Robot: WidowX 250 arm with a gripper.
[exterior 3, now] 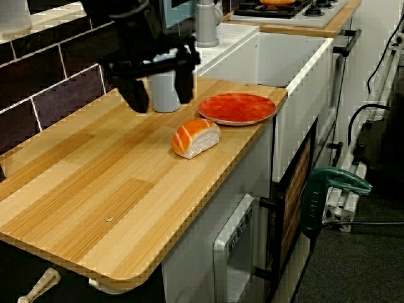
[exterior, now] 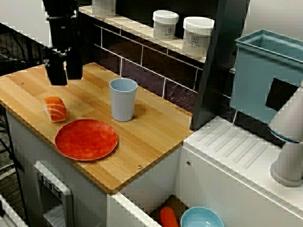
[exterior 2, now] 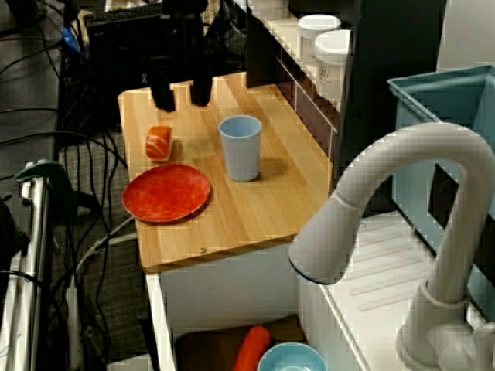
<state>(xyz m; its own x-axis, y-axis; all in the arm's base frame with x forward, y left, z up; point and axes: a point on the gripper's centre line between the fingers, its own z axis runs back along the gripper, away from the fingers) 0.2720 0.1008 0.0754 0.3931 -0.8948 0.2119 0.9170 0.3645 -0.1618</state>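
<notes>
My black gripper [exterior: 65, 78] hangs open over the wooden counter [exterior: 151, 137] with nothing between its fingers. A piece of salmon sushi [exterior: 55, 108] lies on the wood just below and in front of it, apart from the fingers. In the view over the faucet, the gripper [exterior 2: 182, 99] stands behind the sushi [exterior 2: 158, 142]. A red plate [exterior: 86, 139] rests beside the sushi near the counter's front edge. A light blue cup [exterior: 123, 99] stands upright behind the plate. From the counter's end, the gripper [exterior 3: 161, 98] partly hides the cup [exterior 3: 165, 91]; sushi [exterior 3: 196, 137] and plate [exterior 3: 237, 108] lie nearer the edge.
Two white jars [exterior: 165, 24] [exterior: 197, 35] stand on the tiled ledge at the back. A teal bin [exterior: 265, 71] sits past the drainboard. A grey faucet [exterior 2: 387, 193] arches over the sink, which holds a blue bowl [exterior: 201, 218] and a carrot [exterior: 168, 217].
</notes>
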